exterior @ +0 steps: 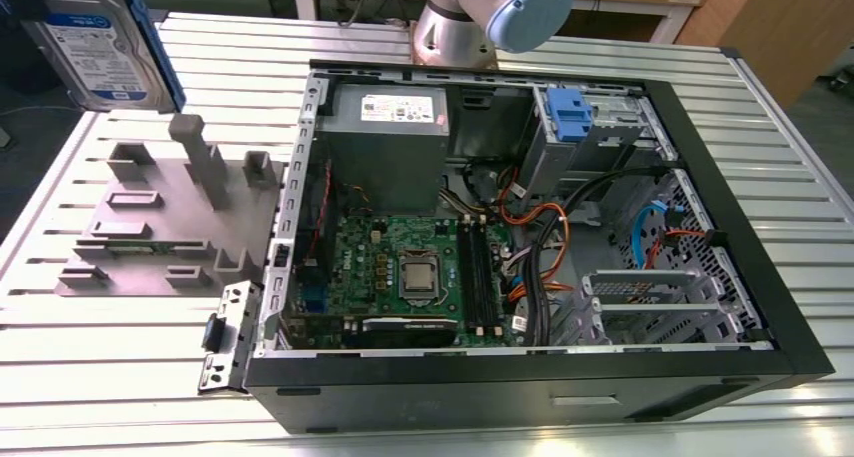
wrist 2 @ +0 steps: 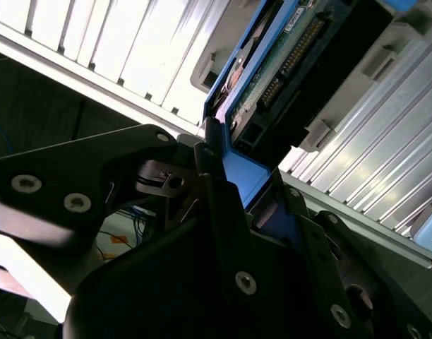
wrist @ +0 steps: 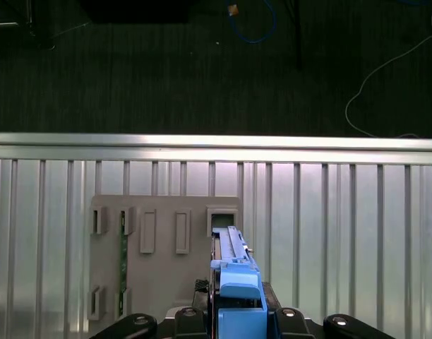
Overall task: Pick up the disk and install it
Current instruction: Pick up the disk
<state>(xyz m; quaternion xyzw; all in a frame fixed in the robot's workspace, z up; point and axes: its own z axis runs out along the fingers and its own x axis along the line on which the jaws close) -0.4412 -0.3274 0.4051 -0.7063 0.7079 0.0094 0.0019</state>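
Observation:
The disk (exterior: 96,39), a silver hard drive with a white-and-blue label and blue side rails, hangs upright in the air at the exterior view's far upper left, above the table's corner. In the second wrist view its green circuit-board underside and blue rail (wrist 2: 272,78) run up from between my black fingers (wrist 2: 214,205). The first wrist view sees the disk (wrist: 234,258) edge-on, rising out of my gripper (wrist: 238,314). My gripper (wrist 2: 237,176) is shut on the disk's blue-railed edges.
A grey fixture plate (exterior: 147,222) with upright blocks lies on the slatted metal table (exterior: 120,377) below the disk, left of the open computer case (exterior: 721,277). Inside are a motherboard (exterior: 414,267), cables, a blue clip (exterior: 567,112) at the drive bays and a metal cage (exterior: 641,297).

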